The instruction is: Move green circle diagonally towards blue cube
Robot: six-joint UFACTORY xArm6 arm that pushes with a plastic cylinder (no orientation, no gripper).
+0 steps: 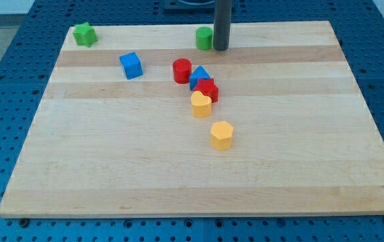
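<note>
My tip (220, 48) down on the wooden board (178, 168) near its far edge, at about 12 o'clock of the board's middle. No fingers on this rod, so nothing to open, close or hold (just a plain dark end against the wood). No containers anywhere in view; everything lying loose on the board.

Green circle (204, 37) right at the tip's 9 o'clock, touching it or all but touching; the exact contact too fine to tell. Blue cube (131, 65) well apart from both, off at roughly 8 o'clock from the green circle.

Further out, a cluster at about 7 o'clock from the tip: red cylinder (182, 70), then a blue triangular block (200, 75) just beside it at its 4 o'clock, a second red block (207, 89) pressed against that one (shape hard to make out), and a yellow block (201, 104) touching the red one at its 7 o'clock. Another yellow block (222, 134), six-sided by the look of it, alone at 6 o'clock from the tip, apart from the cluster. Green star (84, 33) at the board's far left corner, 9 o'clock from the tip.

Count: two green, two blue, two red, two yellow; eight blocks in all.
</note>
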